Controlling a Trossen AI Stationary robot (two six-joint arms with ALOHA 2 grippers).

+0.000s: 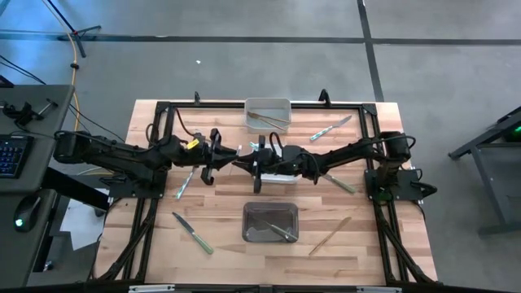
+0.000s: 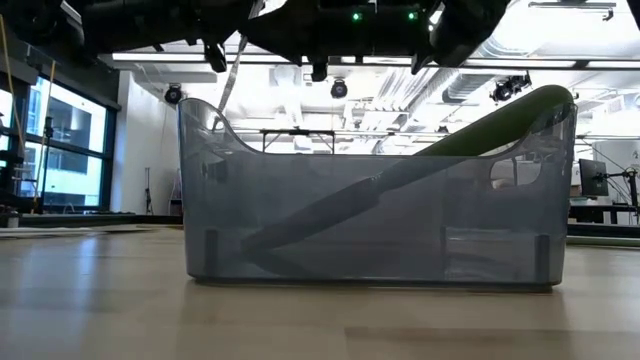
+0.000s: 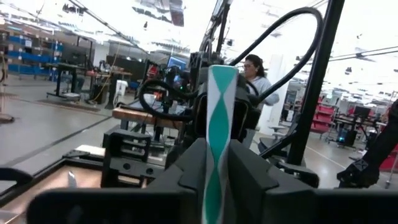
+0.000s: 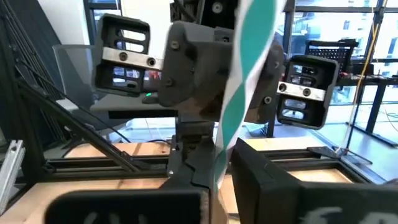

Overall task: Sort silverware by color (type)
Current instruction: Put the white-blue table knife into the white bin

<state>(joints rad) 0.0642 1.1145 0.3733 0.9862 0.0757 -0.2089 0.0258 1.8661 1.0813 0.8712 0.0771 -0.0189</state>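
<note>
Between both grippers' fingers, a teal-and-white handle (image 3: 221,124) bears no readable writing.

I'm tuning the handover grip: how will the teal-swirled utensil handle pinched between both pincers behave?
Probably stiff: the teal-swirled handle stands straight above the left pincer without sagging. It is likely light, since it is thin and narrow. Its smooth-looking surface may be slippery, so it could pivot or slide in the right pincer if gripped loosely.
</note>
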